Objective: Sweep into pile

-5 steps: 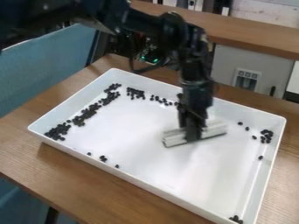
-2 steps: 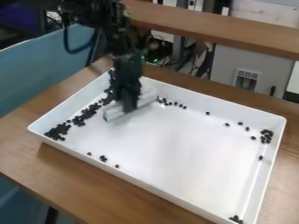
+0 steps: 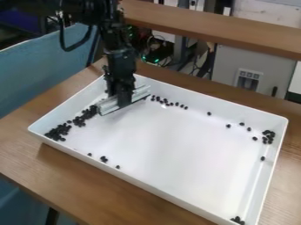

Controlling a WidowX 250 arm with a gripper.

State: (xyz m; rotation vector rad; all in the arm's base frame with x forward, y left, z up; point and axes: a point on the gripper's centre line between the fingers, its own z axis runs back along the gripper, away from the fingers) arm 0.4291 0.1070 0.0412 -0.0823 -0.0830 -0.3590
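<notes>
The black gripper (image 3: pixel 124 103) hangs over the upper left part of the white tray (image 3: pixel 147 186), shut on a long white sweeping bar (image 3: pixel 109 106) that lies low across the tray floor. Dark beans (image 3: pixel 58 131) are bunched in the tray's left corner, and more beans (image 3: pixel 87 114) trail from them up to the bar's left end. A row of beans (image 3: pixel 169 103) runs along the far wall, right of the bar. Small clusters lie by the right wall (image 3: pixel 268 136), the near corner (image 3: pixel 237 220) and the near left wall (image 3: pixel 104 159). The arm and bar hide the tray's far left corner.
The tray's raised walls surround the beans. It stands on a brown wooden table (image 3: pixel 88 180). A blue panel (image 3: pixel 44 69) is at the left, and a wooden ledge (image 3: pixel 235 30) with a grey cabinet (image 3: pixel 253 74) below it stands behind.
The gripper and bar moved left from the tray's middle to its upper left part, then slightly farther left. Several beans now lie scattered along the far side where the arm was.
</notes>
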